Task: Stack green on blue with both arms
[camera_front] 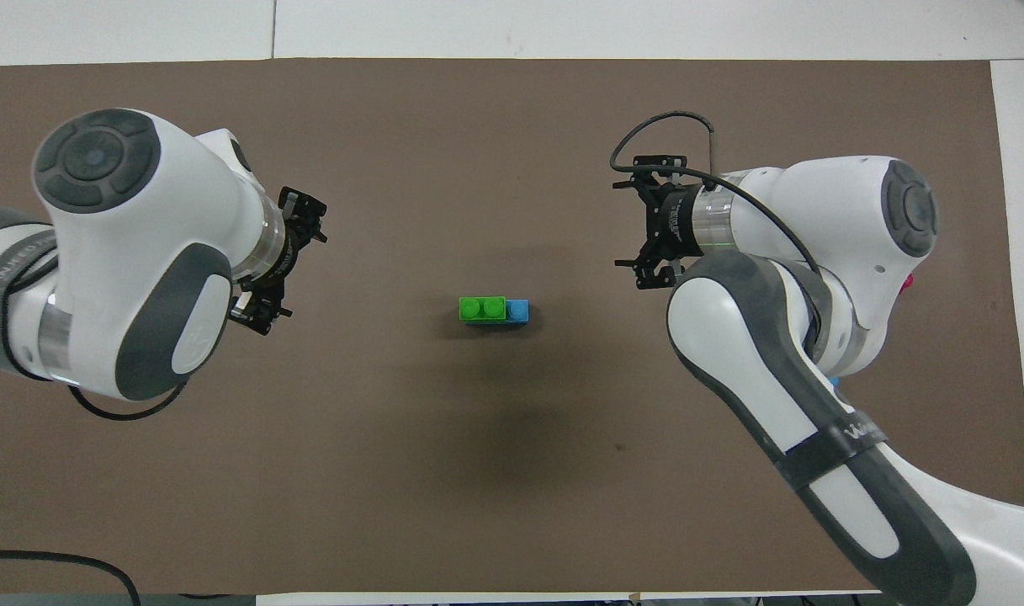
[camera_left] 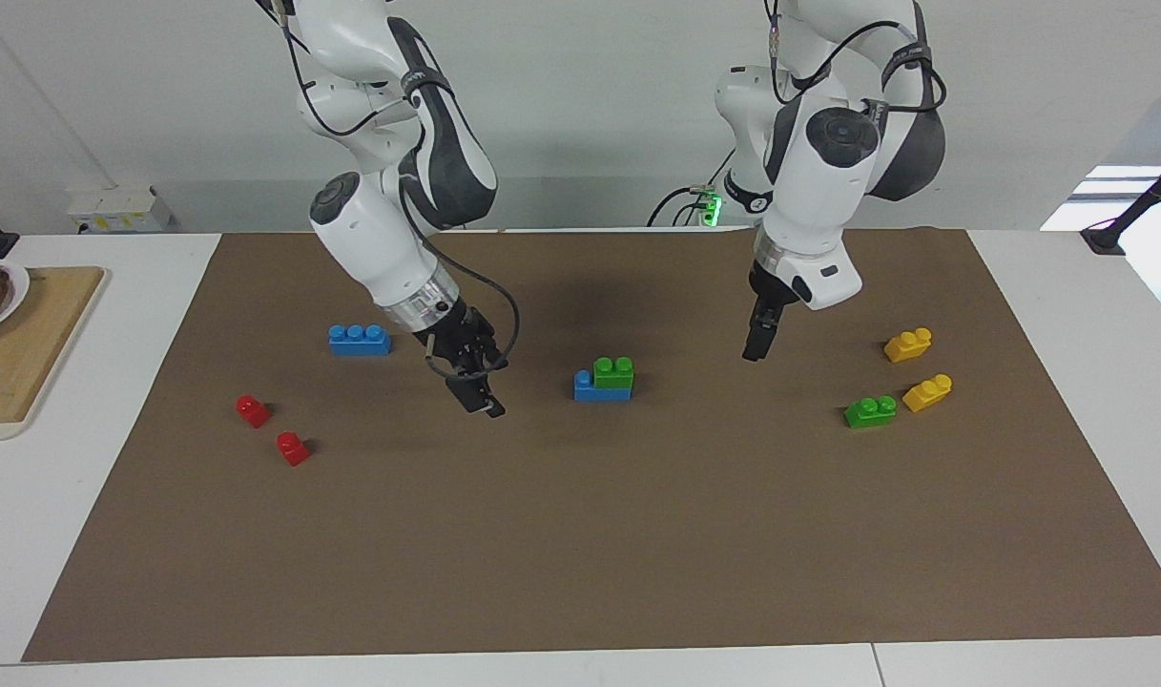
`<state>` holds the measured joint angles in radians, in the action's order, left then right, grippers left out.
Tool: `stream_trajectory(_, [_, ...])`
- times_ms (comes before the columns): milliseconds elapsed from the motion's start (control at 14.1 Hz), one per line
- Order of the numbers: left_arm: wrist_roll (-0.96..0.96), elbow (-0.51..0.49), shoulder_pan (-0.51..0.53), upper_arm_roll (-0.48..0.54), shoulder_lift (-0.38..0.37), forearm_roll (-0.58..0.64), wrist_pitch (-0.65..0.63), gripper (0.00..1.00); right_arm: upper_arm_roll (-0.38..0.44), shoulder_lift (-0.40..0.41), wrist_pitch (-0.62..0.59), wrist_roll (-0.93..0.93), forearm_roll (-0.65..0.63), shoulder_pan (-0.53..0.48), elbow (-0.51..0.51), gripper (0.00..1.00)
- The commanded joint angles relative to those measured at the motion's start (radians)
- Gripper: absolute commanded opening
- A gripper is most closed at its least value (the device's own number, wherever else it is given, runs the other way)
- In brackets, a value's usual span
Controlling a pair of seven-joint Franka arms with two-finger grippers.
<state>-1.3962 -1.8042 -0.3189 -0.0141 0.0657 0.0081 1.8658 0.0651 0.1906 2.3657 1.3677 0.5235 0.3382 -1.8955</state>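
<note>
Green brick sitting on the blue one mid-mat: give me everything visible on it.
The green brick is small, bright green, glossy plastic, with two round studs on top. It sits upright and level on the blue brick, covering the end toward the left arm and leaving one blue stud bare at the end toward the right arm. The pair rests near the middle of the brown mat. Only the blue brick touches it; neither claw is near.

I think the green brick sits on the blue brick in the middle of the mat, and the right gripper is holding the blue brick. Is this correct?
Not quite. The green brick does sit on the blue brick mid-mat, but the right gripper holds nothing: the facing view shows it open, raised over bare mat and apart from the stack.
</note>
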Motion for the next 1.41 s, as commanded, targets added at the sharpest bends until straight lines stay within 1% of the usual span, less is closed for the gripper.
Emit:
stream_trajectory(0, [0.190, -0.032, 0.069, -0.007, -0.069, -0.007, -0.059, 1.00, -0.007, 0.001, -0.100, -0.212, -0.078, -0.066, 0.076, 1.00])
stream_trajectory(141, [0.352, -0.033, 0.105, -0.007, -0.081, -0.008, -0.100, 1.00, -0.008, 0.001, -0.159, -0.385, -0.143, -0.122, 0.122, 1.00])
stream_trajectory(283, [0.526, -0.032, 0.144, -0.007, -0.090, -0.010, -0.132, 1.00, -0.007, -0.011, -0.268, -0.549, -0.207, -0.162, 0.171, 1.00])
stream_trajectory(354, [0.590, -0.030, 0.165, -0.006, -0.090, -0.010, -0.140, 1.00, -0.005, -0.026, -0.308, -0.621, -0.241, -0.178, 0.179, 1.00])
stream_trajectory(566, [0.727, -0.024, 0.205, -0.006, -0.093, -0.010, -0.145, 1.00, -0.007, -0.085, -0.397, -0.835, -0.344, -0.228, 0.180, 1.00])
stream_trajectory(707, [0.814, 0.006, 0.208, -0.001, -0.084, -0.010, -0.145, 1.00, -0.005, -0.124, -0.488, -0.976, -0.382, -0.251, 0.187, 1.00])
stream_trajectory(778, [0.830, 0.022, 0.225, -0.003, -0.078, -0.010, -0.149, 1.00, -0.005, -0.140, -0.535, -1.042, -0.431, -0.257, 0.191, 1.00])
stream_trajectory(849, [0.856, 0.031, 0.234, -0.003, -0.075, -0.010, -0.158, 1.00, -0.007, -0.152, -0.572, -1.094, -0.475, -0.257, 0.190, 1.00])
stream_trajectory(990, [0.971, 0.039, 0.253, -0.001, -0.073, -0.010, -0.178, 1.00, -0.007, -0.172, -0.615, -1.139, -0.488, -0.269, 0.191, 1.00])
stream_trajectory(1061, [0.994, 0.046, 0.259, -0.001, -0.073, -0.010, -0.178, 1.00, -0.005, -0.184, -0.623, -1.174, -0.490, -0.271, 0.190, 1.00])
stream_trajectory(1203, [1.019, 0.043, 0.258, -0.004, -0.079, -0.010, -0.165, 1.00, -0.005, -0.194, -0.631, -1.242, -0.496, -0.283, 0.191, 1.00])
stream_trajectory(1344, [1.013, 0.023, 0.248, -0.007, -0.090, -0.010, -0.157, 1.00, -0.005, -0.204, -0.657, -1.259, -0.496, -0.284, 0.191, 1.00])
